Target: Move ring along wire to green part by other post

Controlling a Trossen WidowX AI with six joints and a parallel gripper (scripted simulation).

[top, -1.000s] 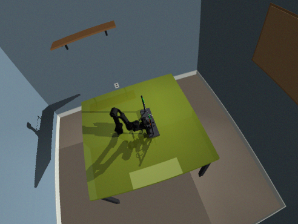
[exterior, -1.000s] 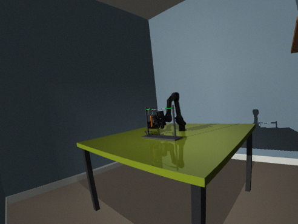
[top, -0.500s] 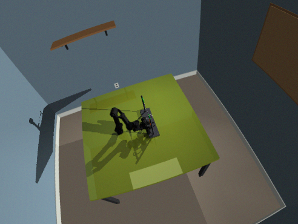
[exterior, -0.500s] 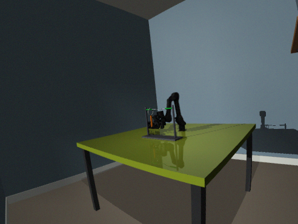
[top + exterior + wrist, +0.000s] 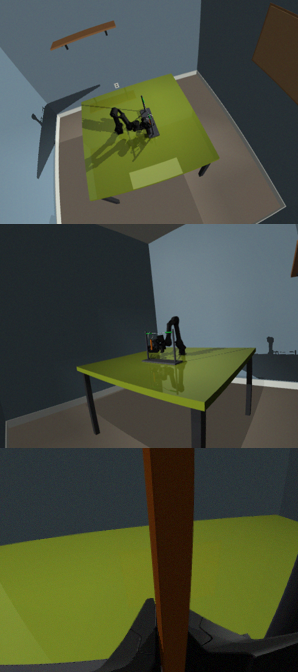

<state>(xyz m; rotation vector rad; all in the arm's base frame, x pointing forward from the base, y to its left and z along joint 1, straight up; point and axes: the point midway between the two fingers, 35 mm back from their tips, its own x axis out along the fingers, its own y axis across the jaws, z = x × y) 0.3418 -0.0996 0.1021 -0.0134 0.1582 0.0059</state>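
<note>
The orange handle hangs upright below the ring, which is around the wire at the green part next to the left post in the exterior view. The other green part is next to the other post. Thin grey wire runs between them. My gripper is shut on the lower part of the handle; both fingers flank it in the wrist view. Whether the ring touches the wire is too small to tell.
The dark base carries both posts on the yellow-green table. In the wrist view a dark post stands close to the right of the fingers. The arm reaches in from one side of the stand.
</note>
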